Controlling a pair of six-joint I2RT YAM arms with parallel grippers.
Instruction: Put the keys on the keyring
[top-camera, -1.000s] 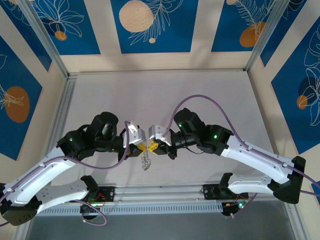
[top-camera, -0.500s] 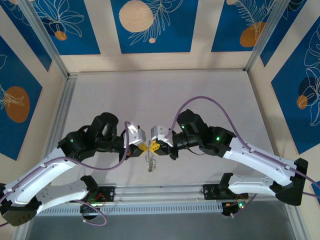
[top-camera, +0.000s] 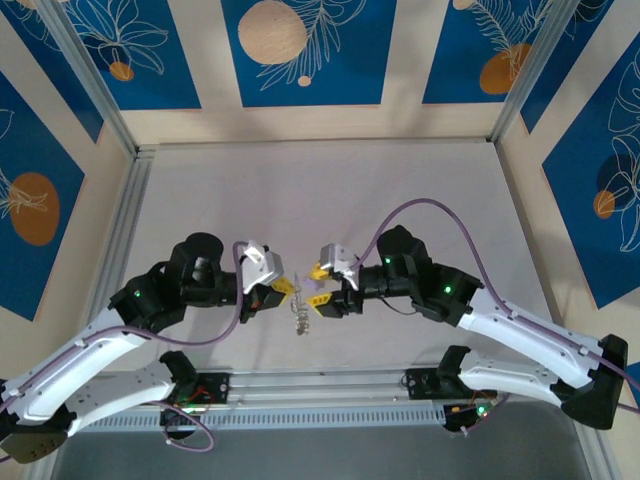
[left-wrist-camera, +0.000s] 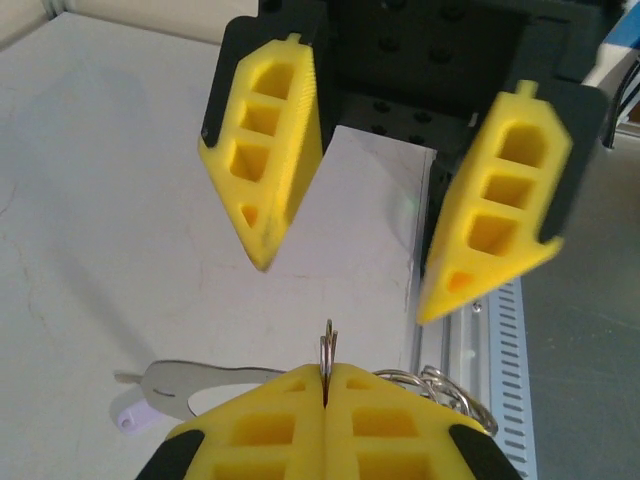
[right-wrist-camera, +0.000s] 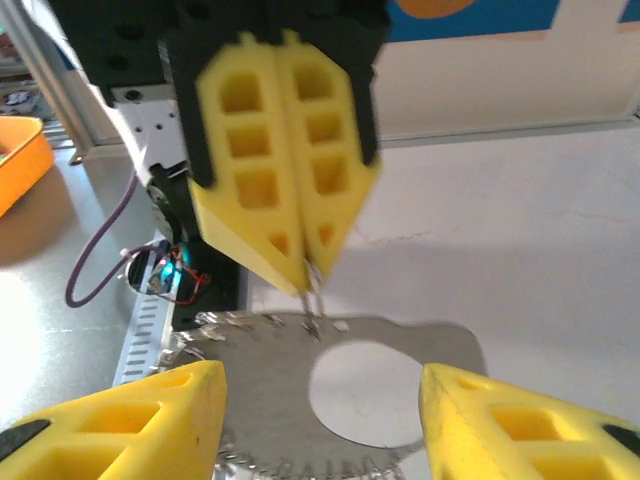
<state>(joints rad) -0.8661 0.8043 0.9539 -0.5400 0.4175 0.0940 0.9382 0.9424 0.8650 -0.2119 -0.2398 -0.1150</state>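
Observation:
My left gripper (top-camera: 286, 288) is shut on the keyring (left-wrist-camera: 328, 348), whose thin wire edge pokes up between the closed yellow fingers (left-wrist-camera: 268, 425). The keys (top-camera: 300, 318) dangle below it in a small silvery bunch above the table. In the right wrist view one flat key (right-wrist-camera: 270, 385) with a large round hole hangs from the keyring (right-wrist-camera: 313, 292). A jagged key (right-wrist-camera: 205, 335) lies beside it. My right gripper (top-camera: 321, 287) faces the left one from a short gap away. It is open, with nothing between its fingers (right-wrist-camera: 130, 425).
The pale grey table (top-camera: 330, 200) stretches away behind both arms. A slotted metal rail (top-camera: 320, 385) runs along the near edge, between the arm bases. Purple cables (top-camera: 420, 215) loop above each wrist.
My right gripper has opened, let go of the ring and drawn back to the right. The left gripper has shifted slightly, and the keyring with its keys stays in it.

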